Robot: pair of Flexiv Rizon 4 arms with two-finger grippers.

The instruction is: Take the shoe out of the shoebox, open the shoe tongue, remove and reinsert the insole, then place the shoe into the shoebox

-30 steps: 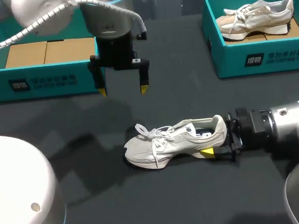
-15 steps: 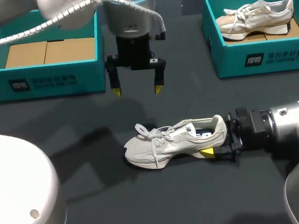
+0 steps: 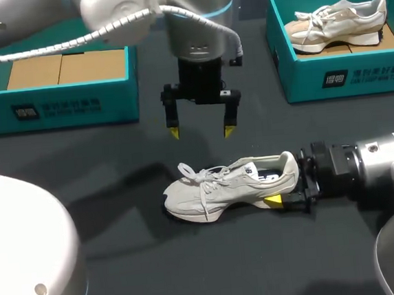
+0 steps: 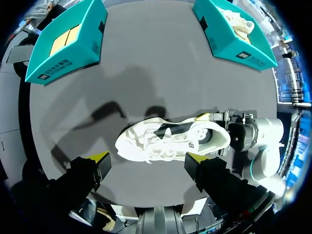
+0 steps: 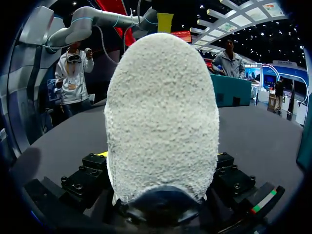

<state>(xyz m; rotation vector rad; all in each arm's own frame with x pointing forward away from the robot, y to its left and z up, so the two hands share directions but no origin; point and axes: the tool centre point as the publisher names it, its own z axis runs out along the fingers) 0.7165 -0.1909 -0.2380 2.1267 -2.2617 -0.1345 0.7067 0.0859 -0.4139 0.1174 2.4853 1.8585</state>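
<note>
My right gripper [image 3: 286,184] is clamping the heel of the shoe [image 3: 228,186]. One yellow tip is pressing the near side of the heel and the other finger is sitting on the far side. In its own wrist view the fuzzy heel [image 5: 161,122] is filling the gap between the two finger blocks of the right gripper [image 5: 161,195].

The shoe is lying on the dark grey table [image 3: 124,264], sole down, toe pointing toward my left side, laces loose over the tongue.

My right arm is coming in low and level from the right, almost flat along the table. My left arm is reaching past the middle from the upper left, wrist pointing straight down. The left gripper [image 3: 201,130] is hanging above the table just behind the shoe, its fingers spread wide and gripping nothing. From the left wrist, I am looking down on the shoe [image 4: 170,141] lying beneath the left gripper [image 4: 146,158].

The left box [image 3: 62,104], teal, is showing only cardboard panels [image 3: 62,68] inside. The right box [image 3: 342,76], also teal, is holding a second shoe [image 3: 338,19] on its side.
</note>
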